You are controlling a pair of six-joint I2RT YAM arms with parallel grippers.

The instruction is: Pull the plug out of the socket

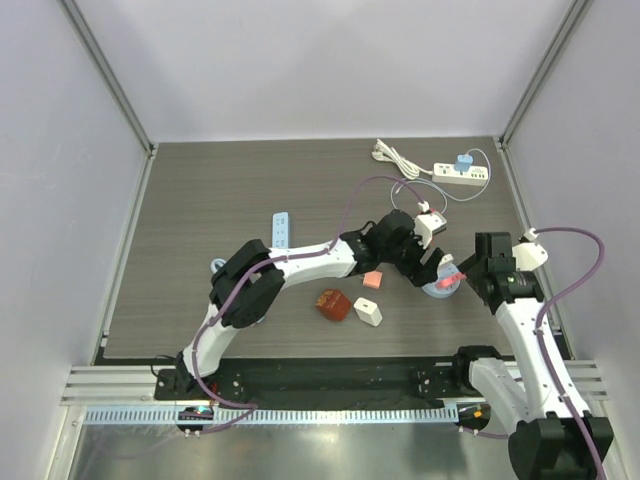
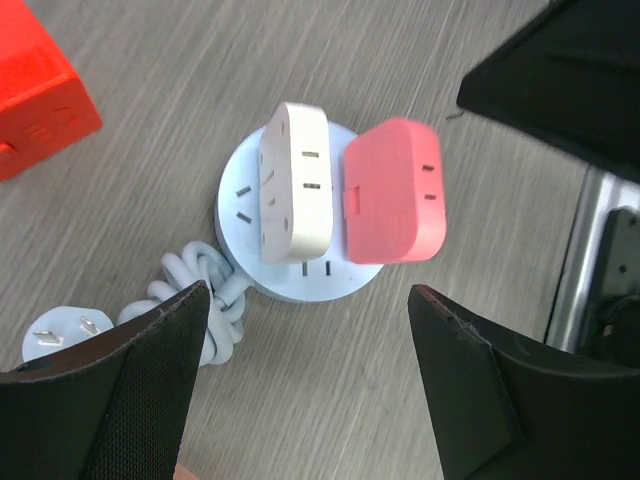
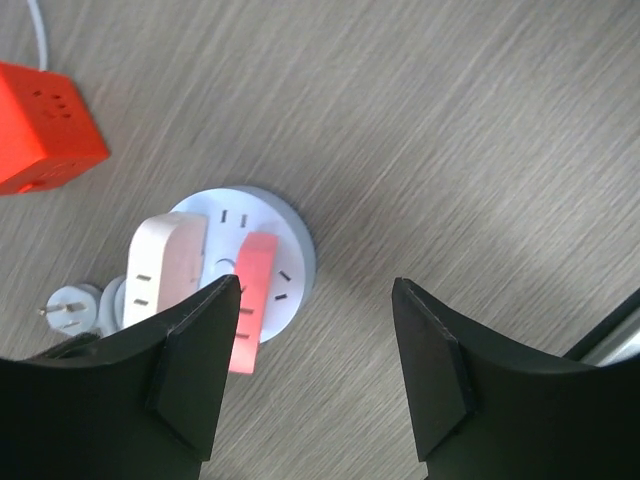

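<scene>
A round light-blue socket point(image 2: 300, 283) lies on the table with a white plug point(image 2: 297, 180) and a pink plug point(image 2: 393, 190) seated side by side in it. It also shows in the right wrist view point(image 3: 292, 243), with the white plug point(image 3: 160, 265) and pink plug point(image 3: 250, 300), and in the top view point(image 1: 441, 288). My left gripper point(image 2: 308, 292) is open and empty, hovering over the socket's near rim. My right gripper point(image 3: 315, 283) is open and empty, just right of the socket, its left finger point(image 3: 190, 360) overlapping the pink plug.
A red cube point(image 1: 333, 304), a small orange cube point(image 1: 372, 279) and a white cube point(image 1: 368, 314) lie left of the socket. The socket's coiled white cable point(image 2: 190, 290) ends in a loose pronged plug point(image 2: 60, 335). A white power strip point(image 1: 458, 175) sits at the back right.
</scene>
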